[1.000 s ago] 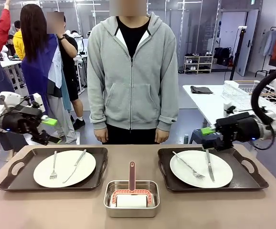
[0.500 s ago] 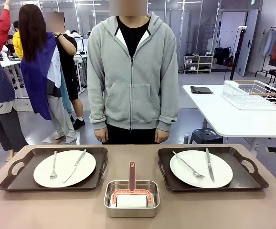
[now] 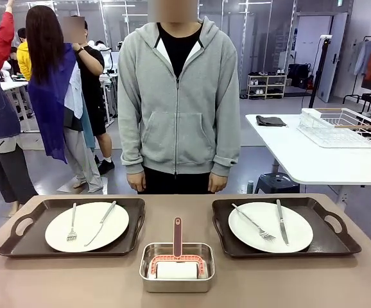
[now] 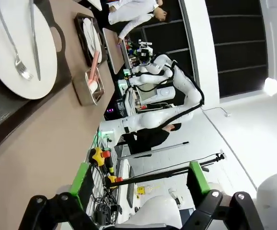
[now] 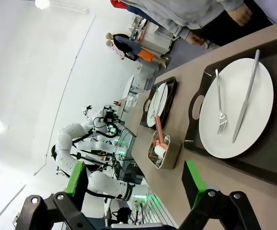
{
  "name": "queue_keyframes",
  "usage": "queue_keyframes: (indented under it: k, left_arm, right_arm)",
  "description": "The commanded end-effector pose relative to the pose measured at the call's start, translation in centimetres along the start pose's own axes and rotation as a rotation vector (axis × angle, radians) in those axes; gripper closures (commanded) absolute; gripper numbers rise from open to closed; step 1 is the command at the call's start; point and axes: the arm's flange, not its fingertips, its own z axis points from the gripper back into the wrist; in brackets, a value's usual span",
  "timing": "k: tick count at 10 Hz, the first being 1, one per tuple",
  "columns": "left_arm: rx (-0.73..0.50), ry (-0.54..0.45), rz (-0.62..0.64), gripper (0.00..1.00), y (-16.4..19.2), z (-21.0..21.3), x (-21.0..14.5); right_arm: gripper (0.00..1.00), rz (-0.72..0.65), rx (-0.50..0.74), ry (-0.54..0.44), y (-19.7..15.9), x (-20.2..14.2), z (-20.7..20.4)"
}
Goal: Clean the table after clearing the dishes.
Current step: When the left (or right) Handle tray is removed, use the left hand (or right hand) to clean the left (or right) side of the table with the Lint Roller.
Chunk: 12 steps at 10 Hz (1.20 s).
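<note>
The taupe table (image 3: 269,285) carries two dark trays, left (image 3: 18,247) and right (image 3: 343,244). Each holds a white plate (image 3: 86,226) (image 3: 270,226) with a fork and a knife. In the left wrist view my left gripper (image 4: 141,179) is open and empty, off the table's end, with a plate (image 4: 18,52) on its tray (image 4: 4,124) up ahead. The right wrist view has my right gripper (image 5: 134,178) open and empty too, held above the table (image 5: 215,191) and apart from the plate (image 5: 234,108) on the tray (image 5: 272,167).
A small steel pan (image 3: 176,266) with a pink-handled tool stands at the table's front middle, between the trays. A person in a grey hoodie (image 3: 179,96) stands at the far edge, hands down. A white table (image 3: 314,160) with a wire rack is behind on the right.
Both arms have pulled back, the left one out of the front view to the left and the right one to the right, only its fingertips still in view. The trays, plates and pan have not moved.
</note>
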Motion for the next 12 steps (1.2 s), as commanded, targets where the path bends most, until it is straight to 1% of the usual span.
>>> queue_keyframes:
  k: [1, 12]
  left_arm:
    - [0.008, -0.004, 0.023, 0.00, 0.31, 0.09, -0.61]
    - [0.008, -0.004, 0.023, 0.00, 0.31, 0.09, -0.61]
  right_arm:
    - [0.00, -0.014, 0.011, 0.015, -0.42, -0.26, -0.19]
    - [0.00, -0.014, 0.011, 0.015, -0.42, -0.26, -0.19]
